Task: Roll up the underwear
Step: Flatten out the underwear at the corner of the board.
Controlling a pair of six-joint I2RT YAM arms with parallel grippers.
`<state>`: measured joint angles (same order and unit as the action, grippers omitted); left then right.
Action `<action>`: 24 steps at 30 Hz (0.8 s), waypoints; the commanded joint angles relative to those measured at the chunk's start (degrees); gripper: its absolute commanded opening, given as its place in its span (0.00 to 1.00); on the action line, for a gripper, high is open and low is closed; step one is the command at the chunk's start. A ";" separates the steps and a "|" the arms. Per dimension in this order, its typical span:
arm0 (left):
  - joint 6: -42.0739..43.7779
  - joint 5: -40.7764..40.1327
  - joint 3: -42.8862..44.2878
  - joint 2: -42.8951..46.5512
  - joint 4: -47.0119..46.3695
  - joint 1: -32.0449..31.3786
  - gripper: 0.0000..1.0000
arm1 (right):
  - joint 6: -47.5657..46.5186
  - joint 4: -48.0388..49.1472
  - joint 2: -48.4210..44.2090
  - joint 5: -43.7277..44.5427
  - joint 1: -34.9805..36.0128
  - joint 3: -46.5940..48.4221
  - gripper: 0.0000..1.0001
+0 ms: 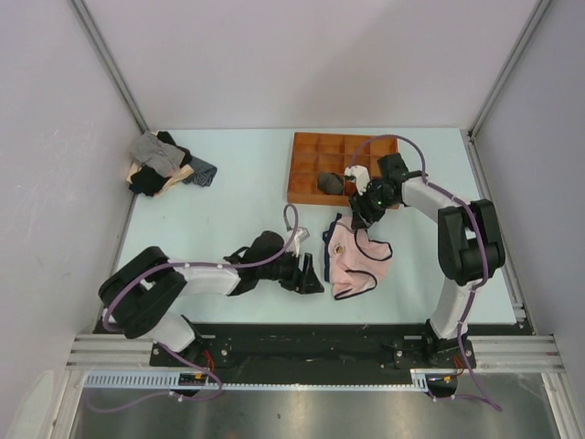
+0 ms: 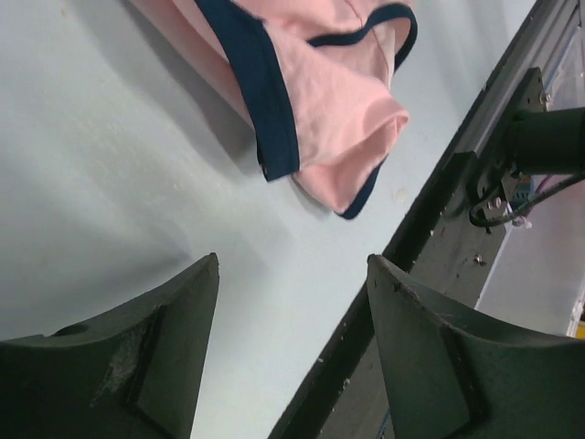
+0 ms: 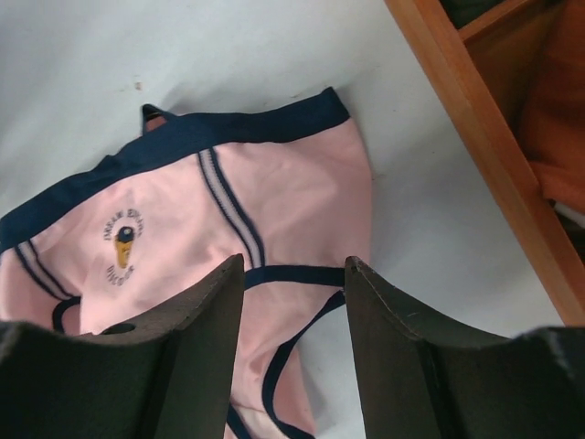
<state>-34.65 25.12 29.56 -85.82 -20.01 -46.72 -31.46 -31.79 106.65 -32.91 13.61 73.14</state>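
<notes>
The underwear [image 3: 183,210] looks like light, limp cloth that will probably slump when lifted, so I would pinch its navy waistband [image 3: 247,123]. My left gripper [image 2: 292,274] and right gripper [image 3: 292,263] both gape, holding nothing.

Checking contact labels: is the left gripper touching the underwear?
Apart. Left wrist view: bare table separates the left gripper, fingers open, from the underwear.

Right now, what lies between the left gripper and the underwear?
Only bare table, shown in the left wrist view; the open left gripper sits short of the underwear.
</notes>
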 commanded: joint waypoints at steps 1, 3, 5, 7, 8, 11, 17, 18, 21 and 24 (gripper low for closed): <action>-0.68 -2.80 5.06 -3.64 -4.95 -1.18 0.70 | 1.76 2.26 1.89 3.81 0.02 2.79 0.52; -0.07 -3.68 6.90 -5.05 -3.46 -1.62 0.68 | 1.76 2.00 3.12 3.73 0.28 3.23 0.52; 0.72 -5.25 8.14 -6.81 -0.84 -2.32 0.67 | 1.41 1.82 3.74 3.81 0.63 3.32 0.53; 1.43 -6.31 9.90 -7.95 0.84 -2.85 0.66 | 1.40 1.73 4.35 3.73 0.98 3.41 0.52; 1.78 -6.75 10.51 -9.00 2.24 -3.03 0.66 | 1.49 1.73 4.53 3.46 0.98 3.50 0.52; 2.31 -7.11 12.45 -11.72 3.22 -3.20 0.63 | 1.58 1.56 4.88 3.11 0.98 3.67 0.51; 2.40 -7.72 14.65 -14.55 4.89 -3.64 0.40 | 1.23 1.03 5.06 2.15 0.72 3.94 0.40; 2.49 -7.90 14.47 -14.29 4.98 -3.64 0.28 | 1.14 0.94 4.97 1.27 0.63 3.94 0.36; 3.36 -8.77 14.38 -12.36 6.47 -3.56 0.08 | 1.14 0.85 4.27 0.13 0.28 3.94 0.13; 6.17 -11.14 15.69 -9.90 11.91 -3.47 0.00 | 0.79 0.07 1.38 -2.33 -0.68 3.94 0.00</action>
<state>-32.42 17.52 42.89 -99.55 -14.52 -50.00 -30.28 -31.16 111.11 -31.31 13.91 74.85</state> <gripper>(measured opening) 0.037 0.033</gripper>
